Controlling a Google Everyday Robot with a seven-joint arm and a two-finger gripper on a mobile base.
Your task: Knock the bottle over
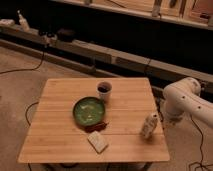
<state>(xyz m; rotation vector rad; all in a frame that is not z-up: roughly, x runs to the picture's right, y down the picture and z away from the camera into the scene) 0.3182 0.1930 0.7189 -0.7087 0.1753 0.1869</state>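
One white robot arm (pixel 189 100) off table's right edge, gripper (pixel 167 118) low at its end, opening cannot be told, small cream-white capped plastic bottle (pixel 148 125) just beside gripper, tableward, standing slightly tilted on pale wooden table (pixel 55 135), round green bowl (pixel 89 110) well beyond.

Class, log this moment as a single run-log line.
bottle: upright, near table right edge | end effector: just right of bottle, off table | knock: not yet done

Single view only. The camera sits high on the near side, looking down and toward the far wall (pixel 130 35). Middle distance: the whole table (pixel 55 145) is framed. The gripper (pixel 165 118) is at the right, just off the table's right edge.
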